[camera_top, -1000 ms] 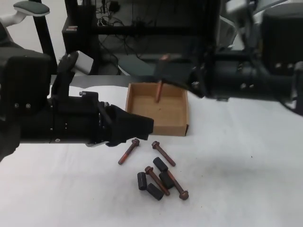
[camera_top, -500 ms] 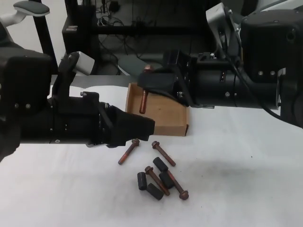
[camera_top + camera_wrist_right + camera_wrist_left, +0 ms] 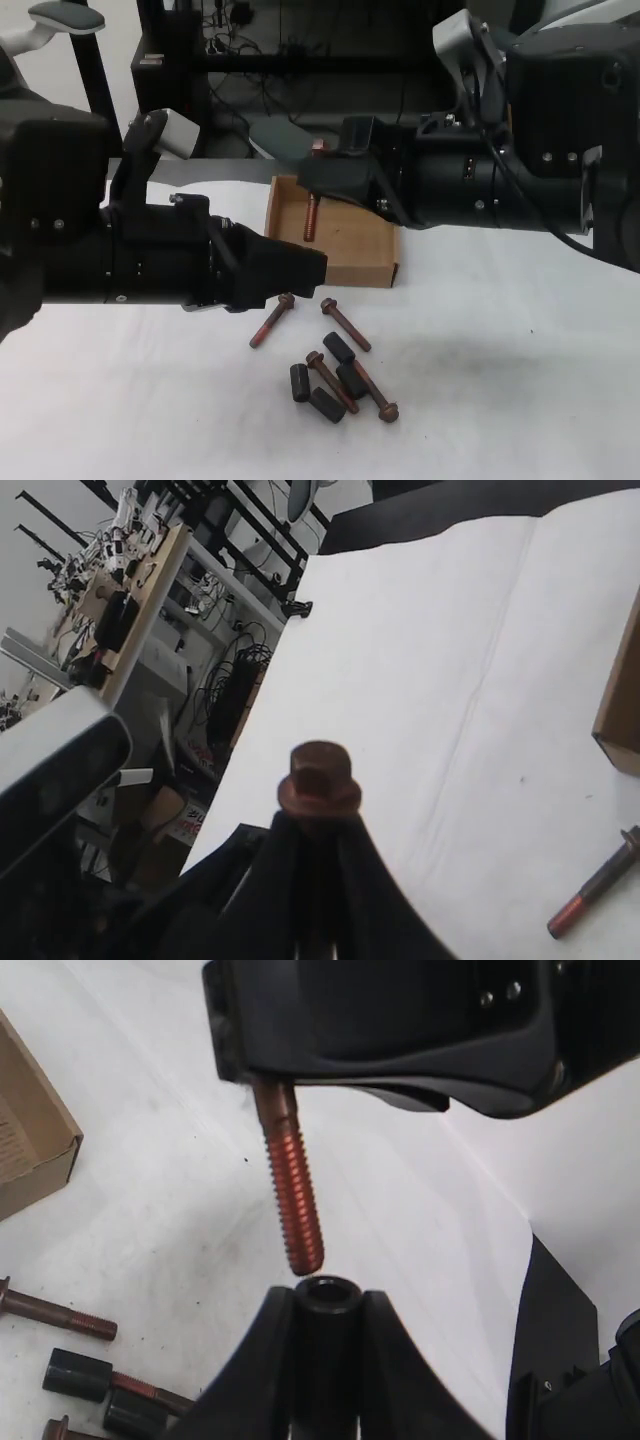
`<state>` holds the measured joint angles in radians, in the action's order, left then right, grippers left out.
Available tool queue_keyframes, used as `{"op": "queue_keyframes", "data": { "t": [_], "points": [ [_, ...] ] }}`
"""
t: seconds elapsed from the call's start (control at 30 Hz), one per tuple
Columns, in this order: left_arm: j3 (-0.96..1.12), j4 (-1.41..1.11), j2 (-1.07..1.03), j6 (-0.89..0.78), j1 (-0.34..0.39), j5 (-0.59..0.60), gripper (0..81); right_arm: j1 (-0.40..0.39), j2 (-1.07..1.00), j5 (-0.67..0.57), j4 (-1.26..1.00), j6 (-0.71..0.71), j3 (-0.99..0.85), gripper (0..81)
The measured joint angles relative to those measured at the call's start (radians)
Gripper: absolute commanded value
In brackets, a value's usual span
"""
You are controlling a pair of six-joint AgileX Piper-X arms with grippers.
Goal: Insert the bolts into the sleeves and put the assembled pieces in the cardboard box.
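Bolt [image 3: 293, 1200] upper shank hidden inside right gripper [image 3: 272, 1065], cardboard box [image 3: 30, 1135] cut off by left wrist view

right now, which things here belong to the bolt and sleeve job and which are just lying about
Job: bolt in the right hand; sleeve in the left hand; loose bolts; loose sleeves; cardboard box.
Lying about: cables and black rack behind the bench.
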<state>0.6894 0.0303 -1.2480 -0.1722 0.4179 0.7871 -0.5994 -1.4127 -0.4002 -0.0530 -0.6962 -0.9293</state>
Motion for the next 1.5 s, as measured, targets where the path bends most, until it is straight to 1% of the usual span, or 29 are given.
{"op": "queue_keyframes", "data": {
  "t": [0.87,1.0,1.23,1.5],
  "points": [
    [-0.006,-0.075,0.000,-0.024,0.000,-0.002,1.7,0.000,0.000,0.013,0.000,0.016,-0.008,0.6],
    [-0.006,-0.075,0.000,-0.023,-0.017,-0.005,1.7,0.000,0.000,0.013,-0.003,0.016,-0.009,0.6],
    [-0.008,-0.090,0.000,-0.023,-0.075,-0.011,1.7,0.000,0.000,0.004,0.002,0.016,-0.011,0.6],
    [-0.008,-0.091,0.000,-0.023,-0.073,-0.007,1.7,-0.018,0.000,0.014,0.002,0.016,-0.011,0.6]
  ]
}}
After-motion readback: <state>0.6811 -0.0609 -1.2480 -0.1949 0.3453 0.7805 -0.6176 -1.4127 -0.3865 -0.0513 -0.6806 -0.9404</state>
